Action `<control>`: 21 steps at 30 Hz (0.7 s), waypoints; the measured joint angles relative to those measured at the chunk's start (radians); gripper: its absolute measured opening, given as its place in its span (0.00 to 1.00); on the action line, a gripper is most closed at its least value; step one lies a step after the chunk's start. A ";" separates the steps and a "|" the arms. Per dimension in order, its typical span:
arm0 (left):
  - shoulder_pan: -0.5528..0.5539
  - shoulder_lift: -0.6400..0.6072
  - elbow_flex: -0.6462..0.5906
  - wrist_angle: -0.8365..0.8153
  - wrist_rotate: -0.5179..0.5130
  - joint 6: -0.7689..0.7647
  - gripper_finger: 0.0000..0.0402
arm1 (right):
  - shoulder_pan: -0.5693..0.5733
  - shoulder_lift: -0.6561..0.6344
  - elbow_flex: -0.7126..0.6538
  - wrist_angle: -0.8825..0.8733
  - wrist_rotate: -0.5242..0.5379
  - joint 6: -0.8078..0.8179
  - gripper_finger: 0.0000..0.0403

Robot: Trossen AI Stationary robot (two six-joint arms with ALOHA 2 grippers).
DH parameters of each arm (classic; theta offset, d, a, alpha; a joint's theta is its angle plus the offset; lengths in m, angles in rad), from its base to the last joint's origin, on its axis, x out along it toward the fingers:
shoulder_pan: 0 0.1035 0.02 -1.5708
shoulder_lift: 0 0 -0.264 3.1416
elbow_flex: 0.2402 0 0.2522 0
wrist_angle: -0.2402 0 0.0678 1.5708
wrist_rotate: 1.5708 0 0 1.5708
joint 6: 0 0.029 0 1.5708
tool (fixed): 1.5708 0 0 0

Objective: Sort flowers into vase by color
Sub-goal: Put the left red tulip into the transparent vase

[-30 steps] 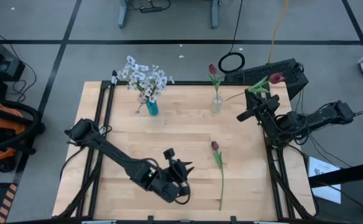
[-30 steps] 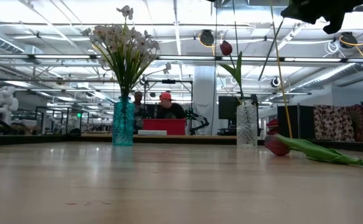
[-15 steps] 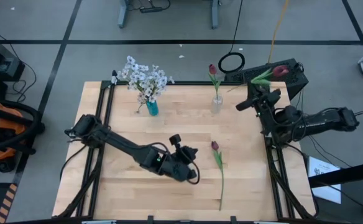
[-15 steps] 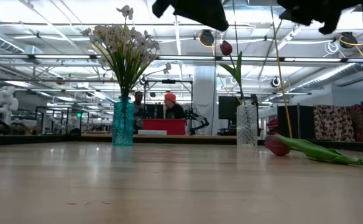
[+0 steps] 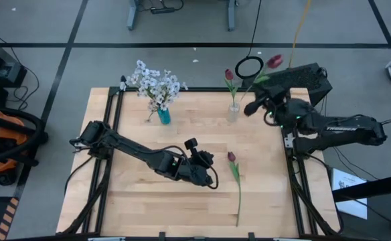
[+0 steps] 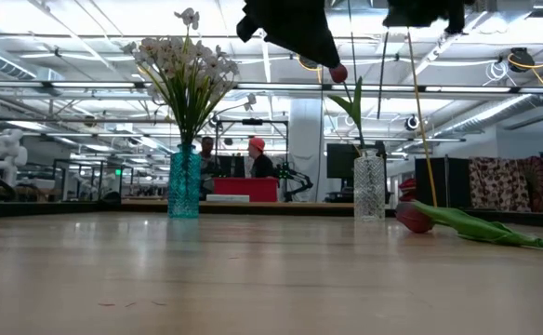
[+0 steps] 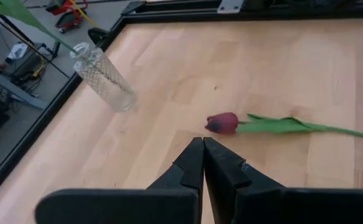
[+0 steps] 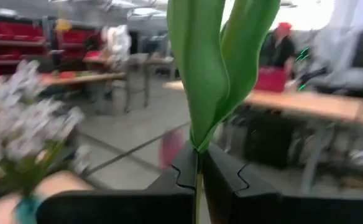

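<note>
Wooden counter (image 5: pixel 182 134), one tulip (image 5: pixel 236 175) lying loose.
Left claw (image 7: pixel 202 152) pressed together, empty; right claw (image 8: pixel 198 163) pinching a straight tulip stem (image 8: pixel 214 68) low.

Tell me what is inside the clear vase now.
The clear vase holds one red tulip on a leafy stem. Whether it holds water cannot be seen.

Black keyboard (image 5: pixel 296 79) and coiled black cable (image 5: pixel 249 66) lie beyond the table's far edge. Orange-black equipment (image 5: pixel 1 144) stands on the floor. Two seated persons (image 6: pixel 244 158) visible behind the table.
</note>
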 joint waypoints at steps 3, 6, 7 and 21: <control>0.000 0.000 0.000 -0.002 0.000 0.006 0.04 | -0.008 0.003 -0.058 0.034 -0.020 0.065 0.01; 0.000 0.000 0.000 -0.001 0.000 0.010 0.04 | -0.022 0.002 -0.105 0.104 -0.013 0.090 0.01; 0.000 0.000 0.000 -0.001 0.000 0.010 0.04 | -0.025 0.002 -0.120 0.125 -0.013 0.098 0.01; 0.000 0.000 0.000 0.002 0.008 0.005 0.04 | -0.091 0.002 -0.273 0.302 -0.014 0.176 0.01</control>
